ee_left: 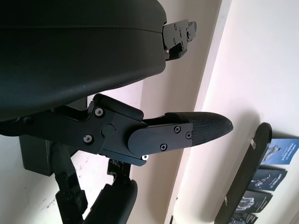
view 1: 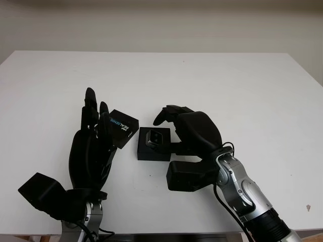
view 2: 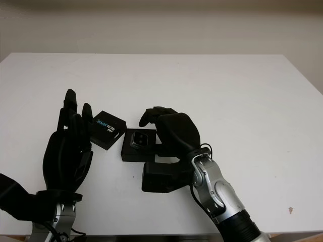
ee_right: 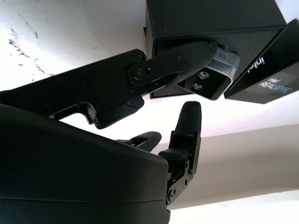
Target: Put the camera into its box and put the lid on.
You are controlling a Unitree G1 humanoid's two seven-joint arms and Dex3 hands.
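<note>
The small black box (view 1: 153,149) stands open at the middle of the white table (view 1: 232,85), with the grey camera (view 1: 154,137) sitting in it, lenses up. My right hand (view 1: 169,130) reaches over the box from the right. In the right wrist view one finger (ee_right: 180,60) lies against the camera (ee_right: 211,80), while the other fingertips (ee_right: 189,116) stay a little apart from it. The black lid (view 1: 122,128) with its printed logo lies tilted just left of the box. My left hand (view 1: 97,117) is open right beside the lid, its fingers pointing away from me.
Bare white tabletop stretches all around the box and lid. The table's far edge (view 1: 151,51) meets a pale wall. The near edge runs just under my forearms.
</note>
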